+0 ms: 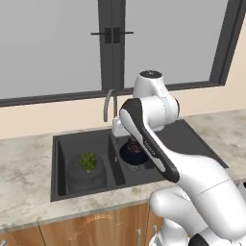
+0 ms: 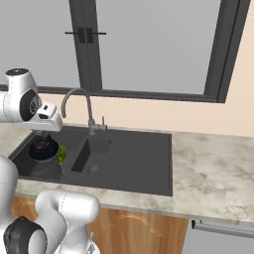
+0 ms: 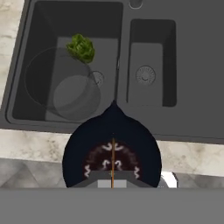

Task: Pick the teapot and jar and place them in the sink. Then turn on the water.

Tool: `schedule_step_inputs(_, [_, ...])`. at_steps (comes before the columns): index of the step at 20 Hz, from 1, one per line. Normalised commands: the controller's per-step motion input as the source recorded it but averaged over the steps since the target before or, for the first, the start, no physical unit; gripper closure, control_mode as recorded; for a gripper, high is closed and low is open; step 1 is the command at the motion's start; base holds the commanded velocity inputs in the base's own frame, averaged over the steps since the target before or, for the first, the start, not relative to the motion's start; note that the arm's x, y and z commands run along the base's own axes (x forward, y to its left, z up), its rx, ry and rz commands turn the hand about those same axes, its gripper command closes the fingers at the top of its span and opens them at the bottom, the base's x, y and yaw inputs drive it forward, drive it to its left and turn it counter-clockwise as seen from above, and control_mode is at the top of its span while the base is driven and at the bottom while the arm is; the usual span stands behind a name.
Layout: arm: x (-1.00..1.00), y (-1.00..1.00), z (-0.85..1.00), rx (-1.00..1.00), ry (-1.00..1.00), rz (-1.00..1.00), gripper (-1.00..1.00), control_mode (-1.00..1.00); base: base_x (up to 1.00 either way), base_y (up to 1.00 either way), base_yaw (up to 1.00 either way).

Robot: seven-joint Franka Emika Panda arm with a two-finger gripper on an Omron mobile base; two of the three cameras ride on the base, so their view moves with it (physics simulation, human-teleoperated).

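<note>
The black teapot [image 1: 134, 153] hangs from my gripper [image 1: 130, 143] over the black sink [image 1: 60, 144], near the divider between the two basins. In the hand view the teapot [image 3: 111, 144] sits right under the hand, its thin wire handle running up into the gripper [image 3: 112, 177], which is shut on it. The translucent grey jar [image 1: 86, 172] with a green vegetable beside it lies in the left basin, and the hand view shows that jar [image 3: 61, 83] there too. From the right base view the teapot [image 2: 43, 148] hangs below the white hand. Nothing flows from the grey gooseneck faucet [image 1: 109, 103].
Marbled counter [image 1: 24, 163] surrounds the sink on all sides. The right basin [image 3: 148, 74] holds just its drain. A window with a dark frame [image 2: 149, 49] stands behind the faucet [image 2: 79, 101]. Wooden cabinet fronts [image 2: 139, 228] run below the counter edge.
</note>
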Motion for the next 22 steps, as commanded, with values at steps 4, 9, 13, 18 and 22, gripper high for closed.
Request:
schedule_step_inputs(4, [0.00,0.26,-0.14,0.00,0.00,0.06,1.00,-1.00,0.00,0.00,0.00])
schedule_step_inputs(9, [0.00,0.32,-0.14,0.00,0.00,0.05,1.00,-1.00,0.00,0.00,0.00])
schedule_step_inputs(13, [0.00,0.37,-0.09,0.00,0.00,0.05,1.00,-1.00,0.00,0.00,0.00])
schedule_step_inputs(18, [0.06,0.38,-0.07,0.00,0.00,0.05,1.00,-1.00,0.00,0.00,0.00])
schedule_step_inputs(22, [0.08,0.32,-0.08,0.00,0.00,0.04,1.00,-1.00,0.00,0.00,0.00])
